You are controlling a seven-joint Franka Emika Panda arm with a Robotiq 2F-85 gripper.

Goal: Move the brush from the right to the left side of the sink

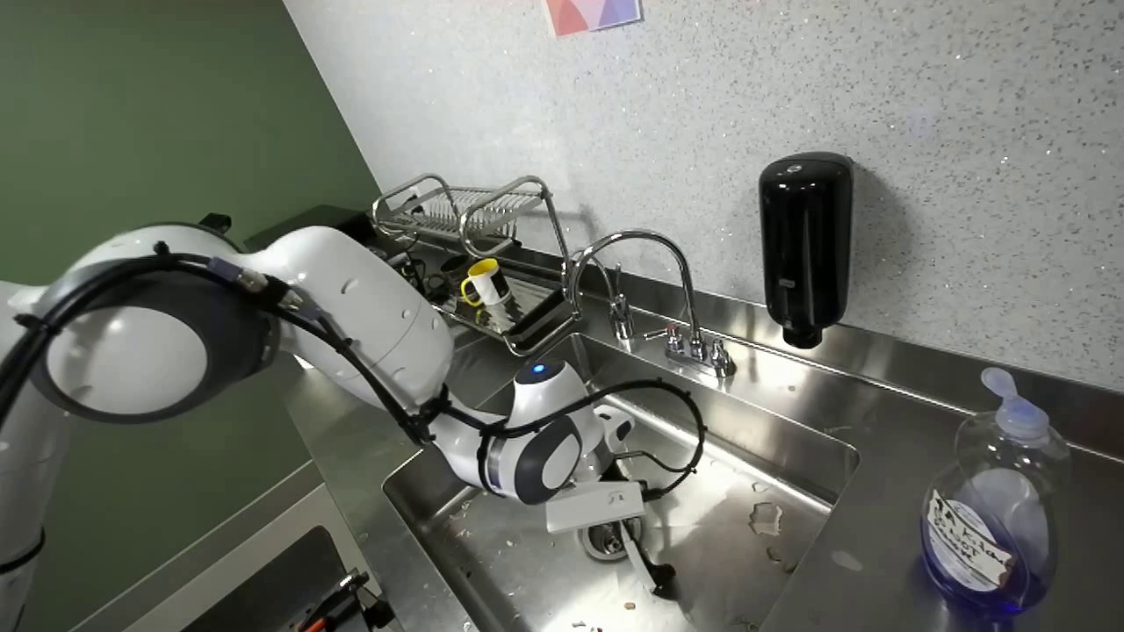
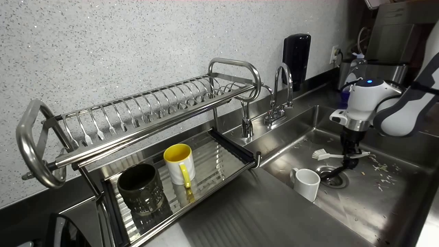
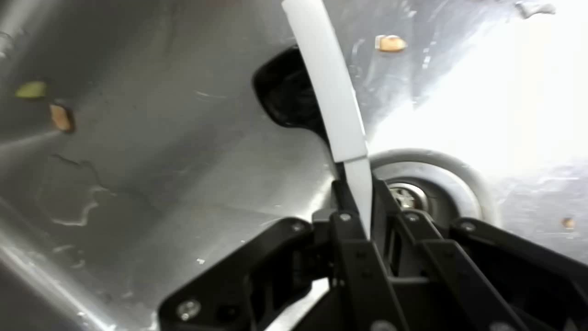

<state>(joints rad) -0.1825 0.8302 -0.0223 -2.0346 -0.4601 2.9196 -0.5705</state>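
My gripper (image 2: 350, 153) is shut on the white handle of the brush (image 2: 331, 155); in the wrist view the fingers (image 3: 360, 188) close around the brush handle (image 3: 328, 87). The brush head points toward the faucet side. The brush also shows in an exterior view (image 1: 639, 557), where the fingers are hidden. It appears raised over the sink (image 1: 720, 527), near the round drain (image 2: 337, 180). A black rounded shape (image 3: 287, 89) lies under the handle; I cannot tell whether it belongs to the brush. A white cup (image 2: 307, 185) stands beside the drain.
A chrome faucet (image 1: 689, 298) rises behind the sink. A dish rack (image 2: 154, 125) with a yellow-and-white mug (image 2: 180, 168) and a dark mug (image 2: 140, 192) stands beside it. A soap bottle (image 1: 988, 527) is on the counter. A black dispenser (image 1: 806, 246) hangs above. Food scraps (image 2: 382, 168) lie in the sink.
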